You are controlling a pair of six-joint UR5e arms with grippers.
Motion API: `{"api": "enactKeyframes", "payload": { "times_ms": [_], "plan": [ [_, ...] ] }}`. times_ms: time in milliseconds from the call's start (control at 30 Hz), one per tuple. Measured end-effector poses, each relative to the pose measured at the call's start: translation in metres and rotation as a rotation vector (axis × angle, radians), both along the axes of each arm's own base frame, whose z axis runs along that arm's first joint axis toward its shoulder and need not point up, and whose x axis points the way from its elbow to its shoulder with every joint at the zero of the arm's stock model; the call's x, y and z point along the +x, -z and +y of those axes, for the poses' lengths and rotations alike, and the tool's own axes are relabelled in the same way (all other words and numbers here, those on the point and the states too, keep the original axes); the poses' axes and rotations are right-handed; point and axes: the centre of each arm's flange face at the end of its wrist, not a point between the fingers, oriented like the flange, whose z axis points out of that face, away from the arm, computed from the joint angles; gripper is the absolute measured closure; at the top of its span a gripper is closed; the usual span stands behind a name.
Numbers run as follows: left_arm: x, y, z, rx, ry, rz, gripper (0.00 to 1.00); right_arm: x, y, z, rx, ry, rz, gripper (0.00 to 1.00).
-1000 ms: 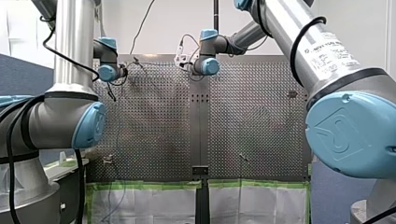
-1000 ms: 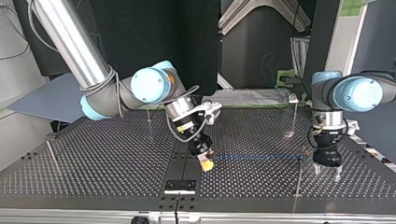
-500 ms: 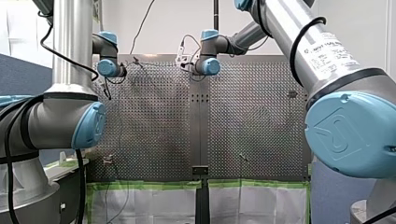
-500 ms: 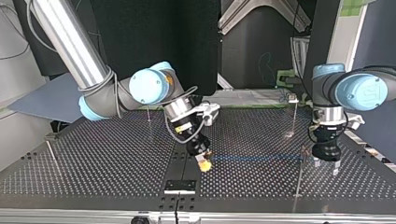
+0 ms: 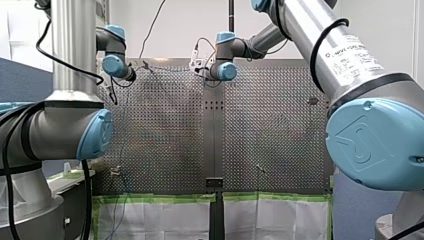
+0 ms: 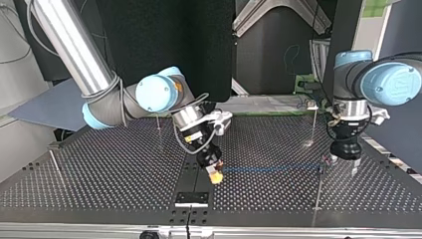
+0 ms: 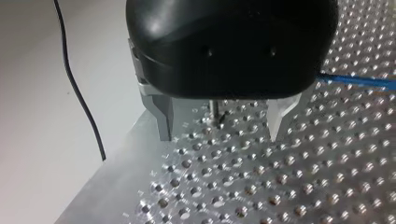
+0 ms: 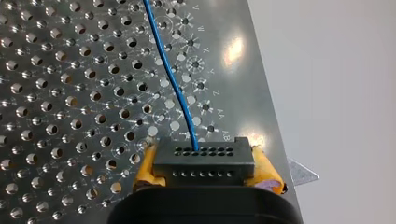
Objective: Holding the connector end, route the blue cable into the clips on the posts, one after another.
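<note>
The blue cable (image 6: 271,169) runs taut just above the perforated table (image 6: 124,179), from a thin post's clip (image 6: 321,168) to a black connector (image 8: 203,158). My right gripper (image 6: 215,175) is shut on that connector, its yellow pads (image 8: 147,165) pressed against both ends. In the right wrist view the blue cable (image 8: 180,98) leaves the connector's face and leads away ahead over the holes. My left gripper (image 6: 343,167) hangs open beside the clip post. Its metal fingers (image 7: 163,121) stand wide apart with nothing held, and a post (image 7: 214,109) shows between them with the blue cable (image 7: 359,81) off to one side.
More thin posts stand on the table: one at the top view's left edge (image 6: 52,159), one behind my right arm (image 6: 158,122), one far back at the right (image 6: 313,107). A black plate (image 6: 191,199) sits at the near edge. The table's edge lies close beside both grippers.
My left gripper has shifted a little way over the table beside the clip post, still open. My right gripper, with the connector, has edged slightly to the top view's left.
</note>
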Motion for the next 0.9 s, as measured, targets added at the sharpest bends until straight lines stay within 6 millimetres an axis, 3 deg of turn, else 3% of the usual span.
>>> {"api": "enactKeyframes", "payload": {
  "times_ms": [533,900],
  "plan": [
    [-0.042,-0.005,-0.024,-0.033,0.047,0.101,0.00,-0.003,0.001,-0.003,0.008,0.005,0.007,1.00],
    [-0.074,-0.026,-0.038,-0.044,0.069,0.126,0.00,-0.005,0.003,-0.003,0.018,0.007,0.016,1.00]
  ]
}}
